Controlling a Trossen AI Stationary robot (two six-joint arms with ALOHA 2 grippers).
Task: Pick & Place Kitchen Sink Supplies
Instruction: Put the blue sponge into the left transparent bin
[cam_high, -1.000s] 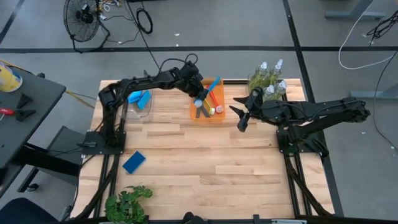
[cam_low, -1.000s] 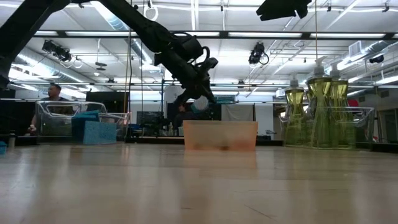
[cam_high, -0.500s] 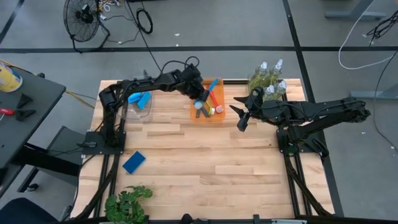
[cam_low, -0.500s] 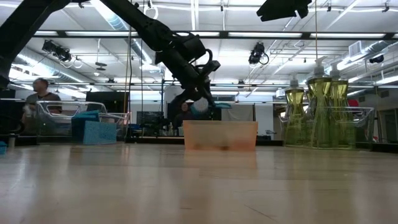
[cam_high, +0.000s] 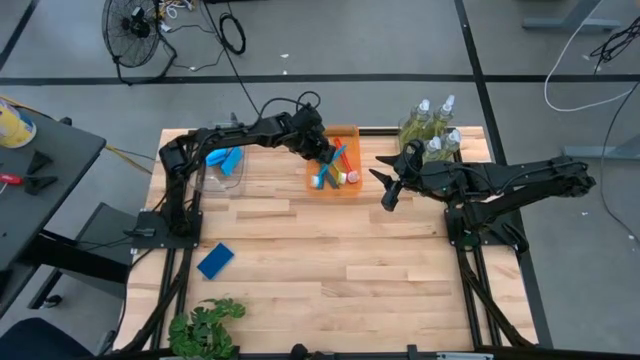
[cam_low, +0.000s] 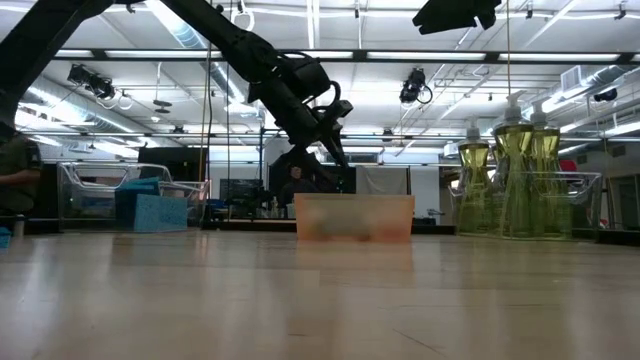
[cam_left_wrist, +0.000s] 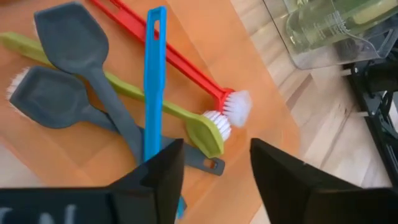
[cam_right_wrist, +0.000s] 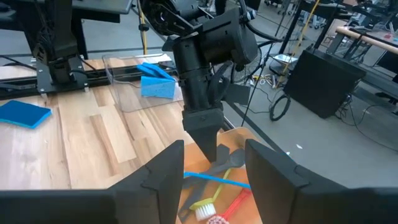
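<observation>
The blue brush (cam_left_wrist: 153, 81) now lies in the orange tray (cam_high: 352, 132) among the other brushes; a moment ago the left gripper (cam_left_wrist: 211, 171) held it. Its fingers stand apart, empty. One placement seems finished. The right gripper (cam_high: 387, 192) waits half-open beside the tray.

Left arm stretched across, wrist bent down, left gripper (cam_high: 323, 158) pointing downward, fingers (cam_left_wrist: 160, 177) parted, nothing between. Right arm extended inward, right gripper (cam_high: 387, 185) hovering, fingers (cam_right_wrist: 163, 171) apart, empty.
</observation>
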